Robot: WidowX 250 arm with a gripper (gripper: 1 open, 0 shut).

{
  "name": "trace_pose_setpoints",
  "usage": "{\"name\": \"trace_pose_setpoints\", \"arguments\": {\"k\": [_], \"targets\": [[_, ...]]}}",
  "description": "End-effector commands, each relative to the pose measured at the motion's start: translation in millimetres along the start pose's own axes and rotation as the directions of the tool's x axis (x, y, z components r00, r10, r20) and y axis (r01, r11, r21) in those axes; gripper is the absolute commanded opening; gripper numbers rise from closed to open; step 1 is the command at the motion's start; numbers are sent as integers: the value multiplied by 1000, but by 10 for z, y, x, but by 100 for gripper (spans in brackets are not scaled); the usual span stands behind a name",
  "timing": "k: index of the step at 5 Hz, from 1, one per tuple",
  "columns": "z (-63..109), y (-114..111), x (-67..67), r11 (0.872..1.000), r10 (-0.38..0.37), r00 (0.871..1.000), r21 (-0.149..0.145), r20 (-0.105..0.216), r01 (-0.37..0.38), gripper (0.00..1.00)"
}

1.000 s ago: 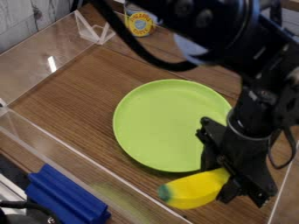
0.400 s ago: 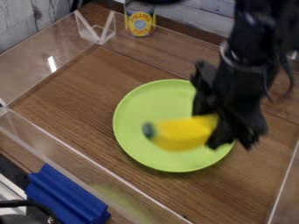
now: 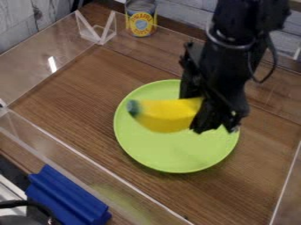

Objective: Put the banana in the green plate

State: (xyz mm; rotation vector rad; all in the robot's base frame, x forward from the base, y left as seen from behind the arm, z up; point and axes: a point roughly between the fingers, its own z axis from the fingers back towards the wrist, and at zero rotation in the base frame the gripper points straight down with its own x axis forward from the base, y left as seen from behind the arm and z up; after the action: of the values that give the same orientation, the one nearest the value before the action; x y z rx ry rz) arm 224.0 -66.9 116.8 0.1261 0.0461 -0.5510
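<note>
The bright-yellow banana (image 3: 168, 114) with a dark greenish tip at its left end hangs in the air over the middle of the lime-green plate (image 3: 159, 149). My black gripper (image 3: 202, 112) points down and is shut on the banana's right end. The arm rises behind it toward the top right and hides the plate's far right rim. The plate lies flat on the brown wooden table.
Clear plastic walls (image 3: 35, 132) enclose the table. A blue block (image 3: 65, 198) lies at the lower left, outside the wall. A small yellow-labelled can (image 3: 141, 21) stands at the back, with a clear triangular stand (image 3: 97, 28) to its left.
The gripper has lifted the banana from the table at the lower right and carried it up and left, so it now hangs over the plate's middle.
</note>
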Motion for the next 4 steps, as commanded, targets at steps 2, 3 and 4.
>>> {"name": "trace_pose_setpoints", "arguments": {"k": [2, 3, 4], "targets": [[-159, 48, 74, 999, -29, 997, 34, 68, 27, 0], [-185, 67, 82, 999, -30, 996, 34, 80, 27, 0], [-210, 80, 84, 999, -31, 995, 31, 90, 28, 0]]}}
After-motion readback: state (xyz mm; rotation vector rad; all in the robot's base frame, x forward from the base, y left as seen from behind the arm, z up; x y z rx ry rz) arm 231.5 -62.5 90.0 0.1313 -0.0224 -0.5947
